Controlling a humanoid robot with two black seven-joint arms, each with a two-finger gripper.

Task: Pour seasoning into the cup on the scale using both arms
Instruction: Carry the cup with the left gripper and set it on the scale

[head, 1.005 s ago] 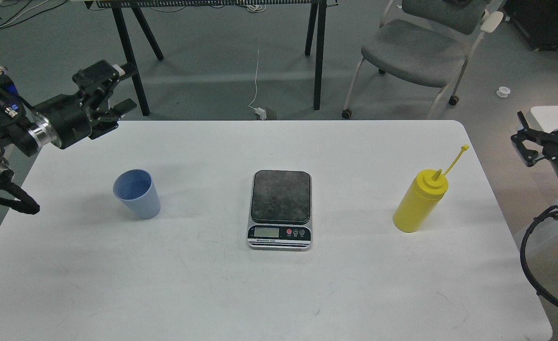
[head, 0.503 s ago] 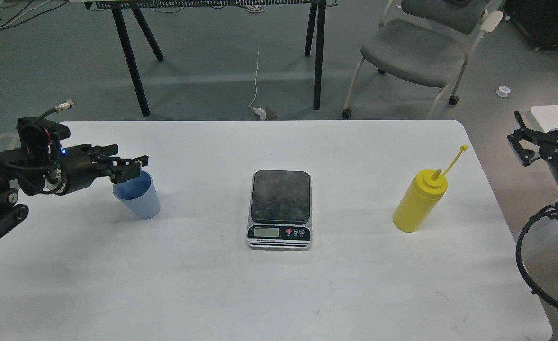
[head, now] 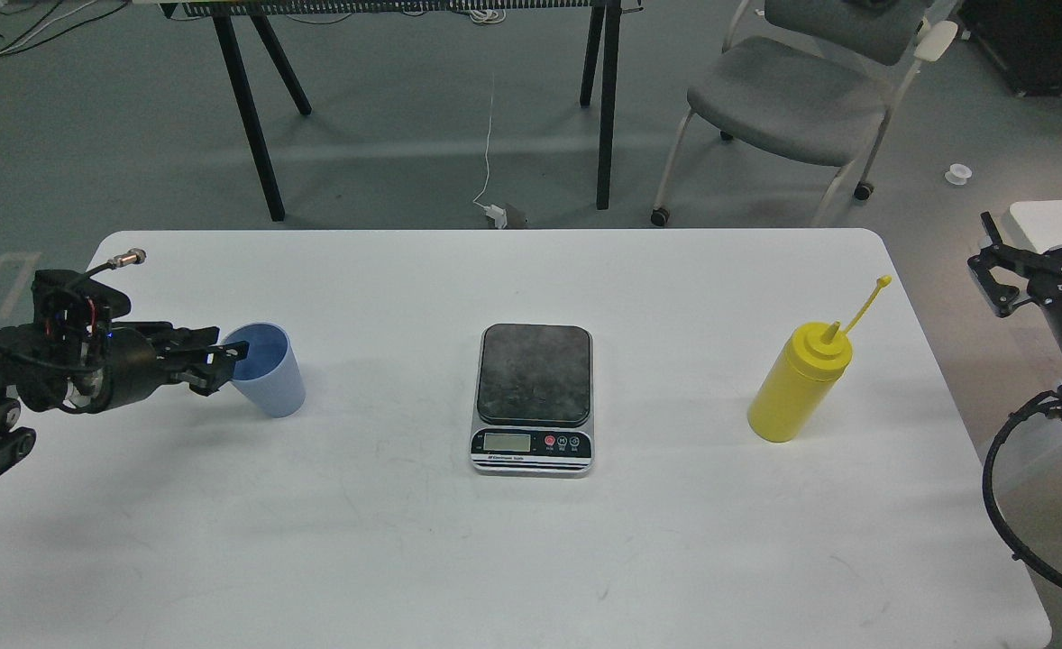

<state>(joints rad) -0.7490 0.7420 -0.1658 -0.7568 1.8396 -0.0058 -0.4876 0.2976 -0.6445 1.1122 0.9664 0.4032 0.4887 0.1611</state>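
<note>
The light blue cup (head: 270,374) stands upright on the left of the white table (head: 531,541). My left gripper (head: 221,365) is level with the cup and closed on its rim, its fingertips at the cup's left side; one fingertip overlaps the rim. The scale (head: 534,397) lies at the table's middle with nothing on its dark plate. The yellow seasoning bottle (head: 797,383) stands upright on the right, cap strap sticking up. My right gripper (head: 1000,270) is open and empty beyond the table's right edge, well apart from the bottle.
A grey chair (head: 792,90) and black table legs (head: 256,117) stand on the floor behind the table. A small white surface (head: 1049,216) sits at the far right by my right arm. A black cable loop (head: 1004,487) hangs below that arm.
My left arm has swung down from above the table's back left corner to the cup's left side, then drawn back slightly left and lower. The right arm has barely moved.
</note>
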